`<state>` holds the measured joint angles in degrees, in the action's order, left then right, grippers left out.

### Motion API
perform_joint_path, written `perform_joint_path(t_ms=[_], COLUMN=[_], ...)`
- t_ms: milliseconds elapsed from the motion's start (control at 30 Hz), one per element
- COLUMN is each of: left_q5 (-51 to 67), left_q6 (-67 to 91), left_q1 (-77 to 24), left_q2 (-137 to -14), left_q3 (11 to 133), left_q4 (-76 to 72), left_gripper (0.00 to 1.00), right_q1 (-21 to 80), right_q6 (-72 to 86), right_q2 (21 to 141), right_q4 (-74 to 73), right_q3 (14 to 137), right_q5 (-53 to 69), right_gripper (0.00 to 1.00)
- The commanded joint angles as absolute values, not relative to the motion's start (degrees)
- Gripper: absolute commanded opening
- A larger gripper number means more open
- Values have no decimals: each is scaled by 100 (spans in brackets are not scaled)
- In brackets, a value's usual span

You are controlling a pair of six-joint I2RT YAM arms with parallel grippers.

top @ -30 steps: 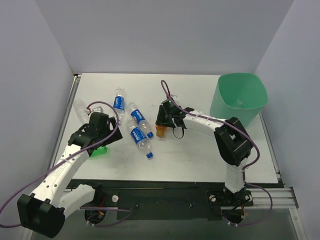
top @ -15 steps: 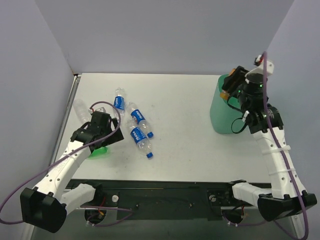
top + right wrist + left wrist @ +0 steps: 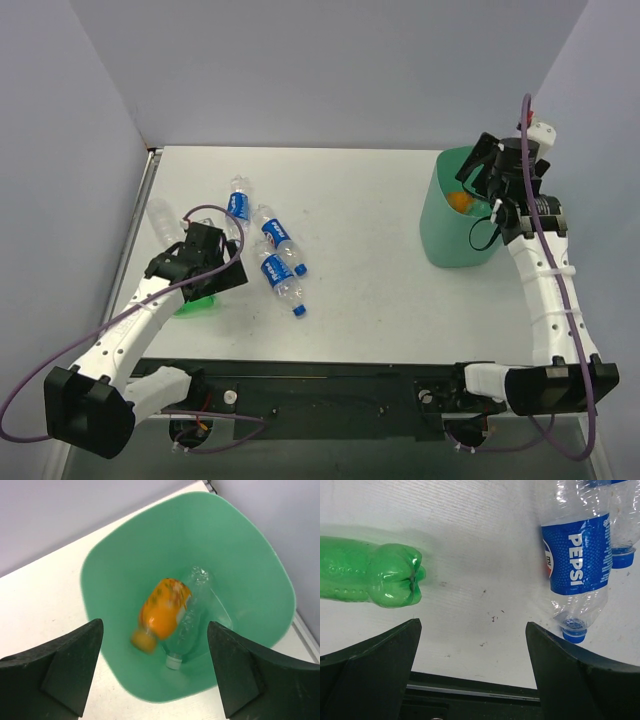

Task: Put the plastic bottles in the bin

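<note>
My right gripper (image 3: 482,180) hangs open above the mint-green bin (image 3: 450,240) at the table's far right. Below its spread fingers a short orange bottle (image 3: 162,607), blurred and free of them, is inside the bin (image 3: 240,550) beside a plain clear bottle (image 3: 194,611). The orange bottle (image 3: 460,200) also shows from above. My left gripper (image 3: 472,630) is open and empty, low over the table. A green bottle (image 3: 370,577) lies to its left, a blue-labelled bottle (image 3: 577,560) to its right. Three blue-labelled bottles (image 3: 272,232) lie at centre left.
A clear bottle (image 3: 160,215) lies near the left wall, beyond my left gripper (image 3: 215,278). The table's front edge and a black rail (image 3: 470,692) run on the near side of the left fingers. The walls stand close to the bin's far and right sides.
The right arm swung from the table's middle to above the bin with the orange bottle, then opened. The bottle left the fingers and is now inside the bin. The left arm barely moved.
</note>
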<state>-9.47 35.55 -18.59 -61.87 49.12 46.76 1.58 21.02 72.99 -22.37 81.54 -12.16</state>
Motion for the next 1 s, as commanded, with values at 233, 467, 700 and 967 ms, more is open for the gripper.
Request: perform_joint_path(t_ms=[233, 467, 700, 967], left_q5=[-2047, -2057, -1767, -1547], left_q6=[3726, 3788, 3780, 3648], left_q1=[-1837, -1767, -1372, -1239], left_q2=[-6179, -5942, -5669, -5590], left_q3=[5598, 5915, 6021, 5915], left_q4=[5554, 5809, 5810, 5818], left_gripper=[97, 97, 97, 97], right_q1=[3319, 5219, 5546, 4993], right_q6=[1951, 2742, 2567, 2224], right_q2=[6723, 8109, 9517, 11335], right_q4=[-1987, -1021, -1151, -1801], right_q3=[7499, 6750, 7549, 9394], right_q5=[-1652, -845, -949, -615], right_gripper=[80, 80, 80, 74])
